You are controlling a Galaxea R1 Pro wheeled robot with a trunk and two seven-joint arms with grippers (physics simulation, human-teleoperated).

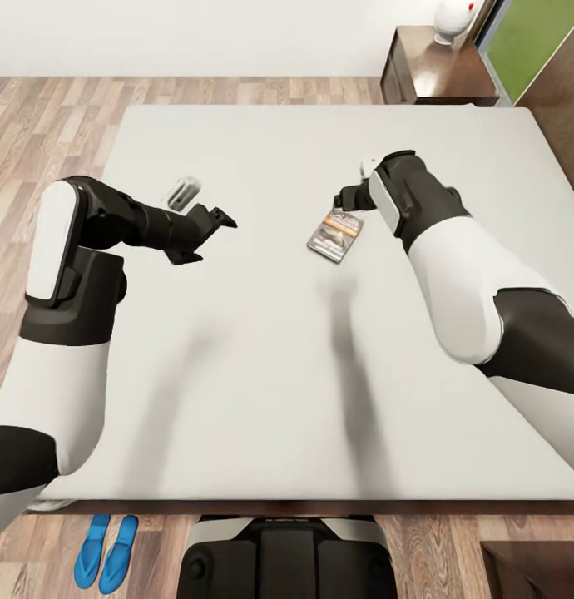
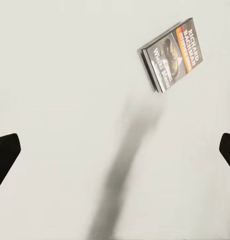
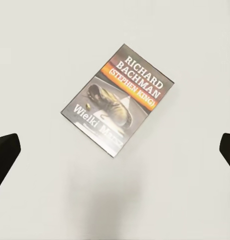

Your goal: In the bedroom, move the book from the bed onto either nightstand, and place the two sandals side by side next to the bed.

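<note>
Dark-covered, the book (image 3: 118,99) lies flat on the bed (image 1: 262,374) mattress, mid-bed. I have my right gripper (image 1: 345,200) poised just above it, forearm bent inward, fingers spread wide and holding nothing. My left gripper (image 1: 210,229) hangs well apart — open, empty. Both sandals (image 1: 106,551) sit together on the floor by the bed's near edge.

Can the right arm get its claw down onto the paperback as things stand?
Probably yes. The right claw hovers open just above the Richard Bachman paperback, which lies flat and alone on the mattress. Nothing lies between them, and the left claw is well aside.
</note>
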